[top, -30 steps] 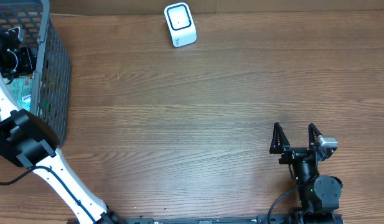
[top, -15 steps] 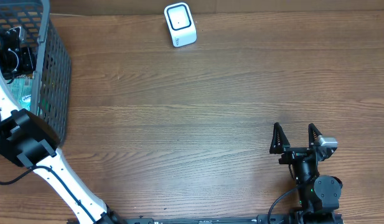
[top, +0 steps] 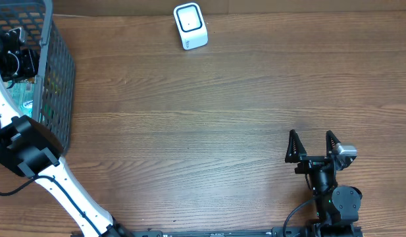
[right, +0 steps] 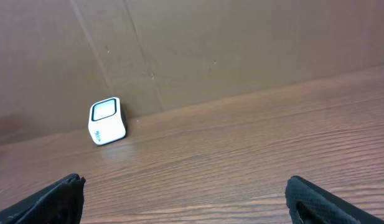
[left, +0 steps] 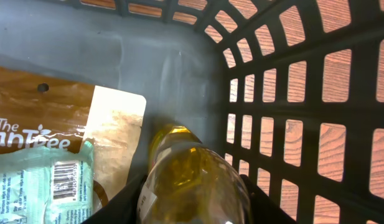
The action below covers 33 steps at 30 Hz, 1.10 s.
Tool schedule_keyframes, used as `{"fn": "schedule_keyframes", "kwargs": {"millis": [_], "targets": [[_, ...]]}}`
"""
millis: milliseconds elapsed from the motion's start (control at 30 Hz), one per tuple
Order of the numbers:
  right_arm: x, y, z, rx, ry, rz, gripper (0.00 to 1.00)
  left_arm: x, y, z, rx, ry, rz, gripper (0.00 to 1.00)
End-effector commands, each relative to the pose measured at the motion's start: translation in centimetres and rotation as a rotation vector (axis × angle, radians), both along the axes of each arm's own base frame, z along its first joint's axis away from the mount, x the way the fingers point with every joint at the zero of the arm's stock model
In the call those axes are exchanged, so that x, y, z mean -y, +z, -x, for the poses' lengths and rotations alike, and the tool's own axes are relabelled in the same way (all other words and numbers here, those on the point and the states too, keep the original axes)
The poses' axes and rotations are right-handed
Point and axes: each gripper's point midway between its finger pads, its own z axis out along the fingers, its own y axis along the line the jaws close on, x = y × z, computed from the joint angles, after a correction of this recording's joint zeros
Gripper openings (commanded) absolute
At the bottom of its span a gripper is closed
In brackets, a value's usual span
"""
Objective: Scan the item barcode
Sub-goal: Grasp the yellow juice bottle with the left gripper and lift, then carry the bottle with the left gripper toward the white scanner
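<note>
Overhead, a dark grey plastic lattice basket (top: pixel 58 79) stands at the far left edge of the wood-grain table (top: pixel 189 131). The white-and-black left arm (top: pixel 31 148) bends up and reaches down into it. A small white boxy scanner (top: pixel 190 26) with a dark window sits at the far edge, well apart from the basket. The right gripper (top: pixel 311 135) is held well above the table near the front edge, pointing at the scanner, its jaws spread wide and empty. Seen from the left wrist, a smooth clear bottle of yellow liquid (left: pixel 195 180) lies in the basket's corner beside a brown paper pouch (left: pixel 48 118) and a crinkled green packet (left: pixel 42 186). The left gripper (left: pixel 192 208) straddles the bottle, its dark fingers (left: pixel 114 205) close along both sides; whether they clamp it I cannot tell. From the right wrist, two black fingertips (right: pixel 55 199) frame bare table before a brown cardboard wall (right: pixel 241 43).
</note>
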Motion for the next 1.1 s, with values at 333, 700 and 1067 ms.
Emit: {"fn": "schedule_keyframes", "kwargs": {"millis": [333, 700, 1067], "targets": [[0.1, -0.2, 0.0, 0.004, -0.001, 0.004, 1.0, -1.2, 5.4, -0.8, 0.089, 0.095, -0.084, 0.31], [0.1, -0.2, 0.0, 0.004, -0.001, 0.004, 1.0, -1.5, 21.1, 1.8, 0.368, 0.341, -0.203, 0.32], [0.1, -0.2, 0.0, 0.004, -0.001, 0.004, 1.0, 6.1, 37.6, 8.8, 0.741, 0.41, -0.157, 0.31]]}}
